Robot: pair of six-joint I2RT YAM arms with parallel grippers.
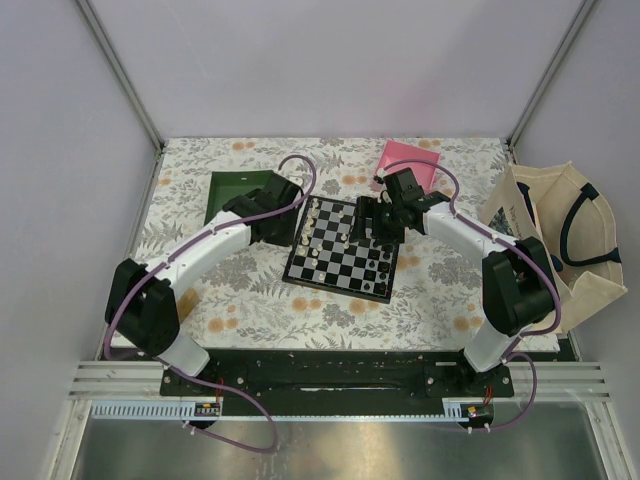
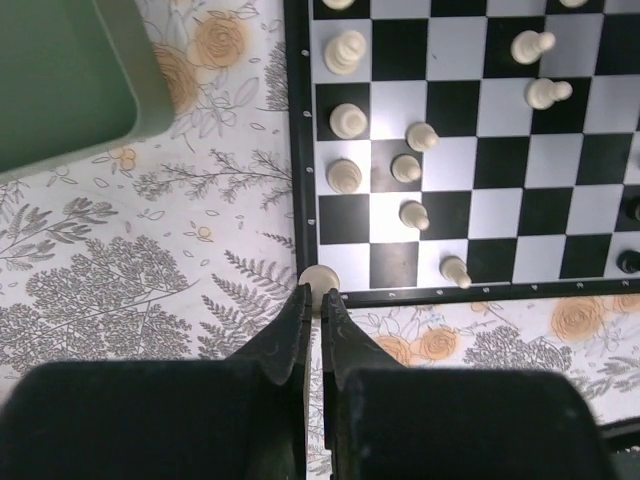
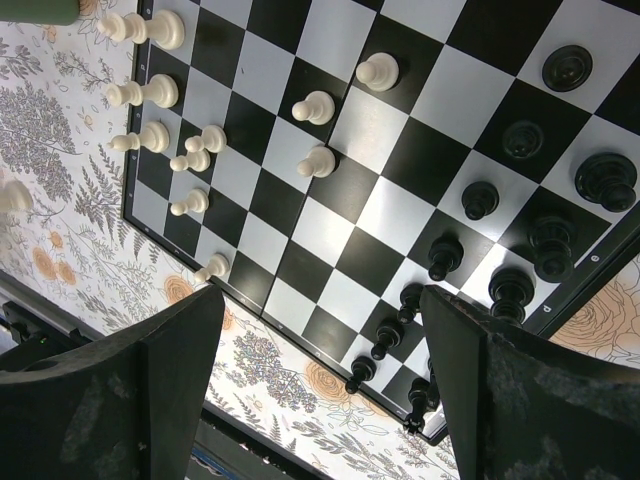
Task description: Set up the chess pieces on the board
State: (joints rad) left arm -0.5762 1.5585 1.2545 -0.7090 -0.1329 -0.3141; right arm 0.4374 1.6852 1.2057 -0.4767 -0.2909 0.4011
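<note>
Left gripper (image 2: 320, 300), jaws clenched, tips at a cream piece (image 2: 320, 278) by the board's (image 2: 520, 210) left edge: we should seat it square-centred, upright. Right gripper (image 3: 315, 300): released.

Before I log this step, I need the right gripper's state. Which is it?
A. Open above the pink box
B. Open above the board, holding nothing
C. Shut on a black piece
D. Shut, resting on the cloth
B: in the right wrist view the right gripper stands wide open with nothing in it, and the board lies below the gap.
</note>
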